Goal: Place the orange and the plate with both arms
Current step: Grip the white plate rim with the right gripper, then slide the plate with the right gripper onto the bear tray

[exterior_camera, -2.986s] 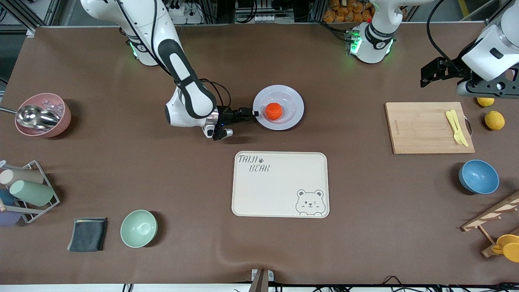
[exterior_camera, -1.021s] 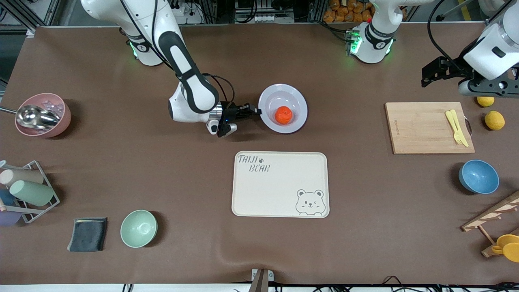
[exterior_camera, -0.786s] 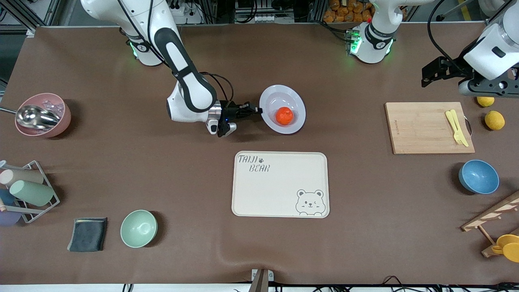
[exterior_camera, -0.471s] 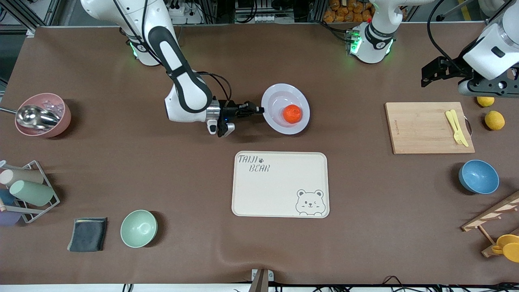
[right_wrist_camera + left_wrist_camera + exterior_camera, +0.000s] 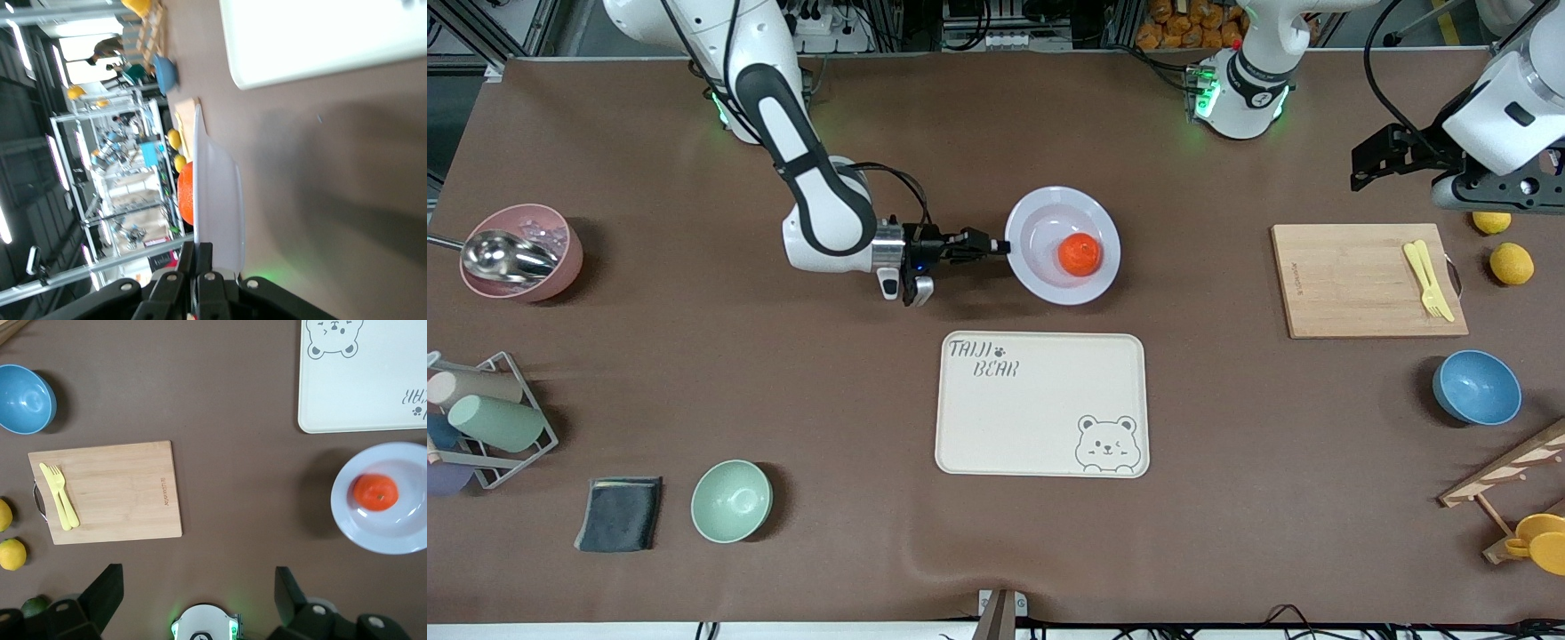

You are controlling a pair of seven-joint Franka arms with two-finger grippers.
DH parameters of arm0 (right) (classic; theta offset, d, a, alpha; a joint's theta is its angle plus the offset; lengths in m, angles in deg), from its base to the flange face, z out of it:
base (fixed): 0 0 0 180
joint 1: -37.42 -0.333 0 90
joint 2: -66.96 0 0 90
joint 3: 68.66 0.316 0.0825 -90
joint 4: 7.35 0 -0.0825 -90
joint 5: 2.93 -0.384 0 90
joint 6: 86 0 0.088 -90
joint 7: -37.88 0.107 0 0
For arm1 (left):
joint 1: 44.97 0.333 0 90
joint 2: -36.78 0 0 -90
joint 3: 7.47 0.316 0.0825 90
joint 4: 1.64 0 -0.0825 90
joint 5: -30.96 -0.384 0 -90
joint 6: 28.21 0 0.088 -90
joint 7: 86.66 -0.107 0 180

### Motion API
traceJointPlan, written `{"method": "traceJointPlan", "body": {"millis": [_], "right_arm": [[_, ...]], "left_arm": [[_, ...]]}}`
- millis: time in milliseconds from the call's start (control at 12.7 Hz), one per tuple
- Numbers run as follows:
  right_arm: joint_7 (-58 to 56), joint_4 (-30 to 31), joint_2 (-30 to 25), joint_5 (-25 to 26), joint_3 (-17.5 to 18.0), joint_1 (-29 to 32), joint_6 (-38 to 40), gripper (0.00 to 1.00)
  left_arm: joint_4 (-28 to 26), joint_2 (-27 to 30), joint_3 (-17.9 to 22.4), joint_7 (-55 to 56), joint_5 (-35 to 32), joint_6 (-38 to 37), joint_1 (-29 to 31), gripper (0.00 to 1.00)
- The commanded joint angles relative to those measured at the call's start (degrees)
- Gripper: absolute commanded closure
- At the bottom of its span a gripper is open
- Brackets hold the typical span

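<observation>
The pale lavender-white plate (image 5: 1063, 244) hangs lifted off the brown table with the orange (image 5: 1080, 254) resting in its sunken centre. My right gripper (image 5: 1003, 246) is shut on the plate's rim at the edge toward the right arm's end. The right wrist view shows the plate (image 5: 220, 200) edge-on with the orange (image 5: 186, 193) bulging above it and the gripper (image 5: 200, 253) pinching the rim. My left gripper (image 5: 1359, 169) waits open and empty, high over the table's left-arm end. From the left wrist view the plate (image 5: 393, 533) and orange (image 5: 375, 492) lie below, and the gripper (image 5: 198, 587) holds nothing.
The cream bear tray (image 5: 1042, 404) lies nearer the camera than the plate. A wooden cutting board (image 5: 1369, 280) with a yellow fork (image 5: 1428, 279), two lemons (image 5: 1512, 263), a blue bowl (image 5: 1476, 388), a mint bowl (image 5: 731, 500), a pink bowl with scoop (image 5: 520, 252) and a cup rack (image 5: 485, 418) ring the table.
My right arm has carried the plate with the orange sideways toward the left arm's end and slightly nearer the camera. The orange has slid across the plate. The left arm is still.
</observation>
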Motion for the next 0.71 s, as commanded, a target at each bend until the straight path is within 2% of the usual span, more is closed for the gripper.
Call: {"method": "traceJointPlan", "body": {"millis": [0,393,629], "right_arm": [[-1.0,-5.0,2.4,-3.4,0.5,3.1,0.5,1.0],[-0.9,-15.4,11.0,-5.2,0.4,8.7,-0.1,1.0],[-0.6,-22.6,16.2,-7.4,0.4,9.2,-4.8,1.0]], "left_arm": [[0.1,0.8,-0.2,0.8,-0.3,-0.2,-0.1,0.0],[0.1,0.8,-0.2,0.8,-0.4,-0.2,0.0,0.0],[0.0,0.7,-0.2,0.8,-0.4,-0.2,-0.1,0.0]]}}
